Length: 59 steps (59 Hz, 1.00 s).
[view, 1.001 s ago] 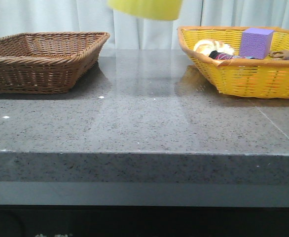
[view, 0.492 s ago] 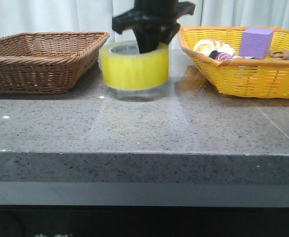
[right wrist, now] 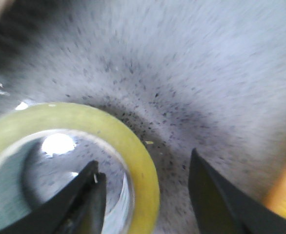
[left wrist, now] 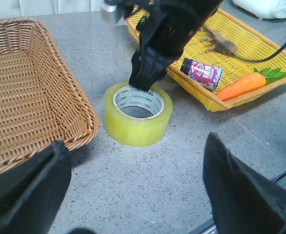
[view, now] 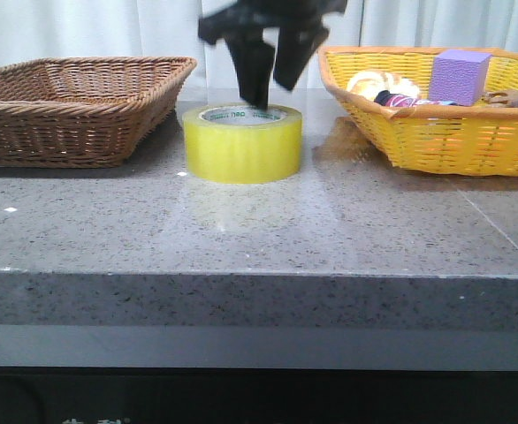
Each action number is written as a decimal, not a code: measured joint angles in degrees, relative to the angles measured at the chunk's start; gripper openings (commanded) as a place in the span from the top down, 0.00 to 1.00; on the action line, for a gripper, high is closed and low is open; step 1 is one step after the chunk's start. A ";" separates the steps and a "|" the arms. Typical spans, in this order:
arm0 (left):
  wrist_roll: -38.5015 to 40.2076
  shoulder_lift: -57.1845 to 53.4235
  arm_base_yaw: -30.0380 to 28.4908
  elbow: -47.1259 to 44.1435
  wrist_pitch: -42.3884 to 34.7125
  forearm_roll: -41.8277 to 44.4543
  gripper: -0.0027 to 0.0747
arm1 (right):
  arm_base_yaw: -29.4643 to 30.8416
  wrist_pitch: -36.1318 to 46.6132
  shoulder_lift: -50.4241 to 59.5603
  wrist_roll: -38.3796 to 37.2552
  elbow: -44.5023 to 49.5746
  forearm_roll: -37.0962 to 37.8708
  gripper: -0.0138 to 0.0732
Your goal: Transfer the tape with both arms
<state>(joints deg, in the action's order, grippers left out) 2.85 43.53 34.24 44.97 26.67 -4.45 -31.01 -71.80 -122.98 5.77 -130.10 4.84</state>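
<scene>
The yellow tape (view: 241, 146) stands flat on the grey table between the two baskets, its printed ring up. My right gripper (view: 272, 93) hangs just above the tape's top, open. In the right wrist view the right gripper (right wrist: 143, 195) straddles the tape's wall (right wrist: 143, 170), with one finger over the hole and one outside. The left wrist view shows the tape (left wrist: 138, 114) and the right gripper (left wrist: 142, 83) at its far rim. My left gripper (left wrist: 135, 151) is open and empty, short of the tape. It is out of the front view.
An empty brown wicker basket (view: 64, 132) sits left of the tape. A yellow basket (view: 418, 146) to the right holds a purple cube (view: 458, 77), a carrot (left wrist: 243, 85), a small bottle (left wrist: 201, 70) and other items. The table's front edge (view: 259, 276) is near.
The right gripper brought the tape down from above the view, set it on the table, then opened and lifted slightly off it.
</scene>
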 measured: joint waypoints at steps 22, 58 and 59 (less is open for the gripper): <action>0.00 0.00 0.00 0.00 -0.03 0.00 0.26 | 4.19 0.82 21.97 -0.76 9.73 -13.17 0.36; 0.00 0.00 0.00 0.00 -0.13 0.00 0.26 | 4.44 34.04 64.79 -0.76 66.43 -15.03 0.36; 0.00 0.00 0.00 0.00 -0.13 0.00 0.26 | 4.44 34.72 65.55 -0.76 67.50 -15.03 0.36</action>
<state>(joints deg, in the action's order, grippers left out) 2.85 43.53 34.24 44.97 26.54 -4.45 -26.58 -37.07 -57.44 5.01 -62.60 -10.19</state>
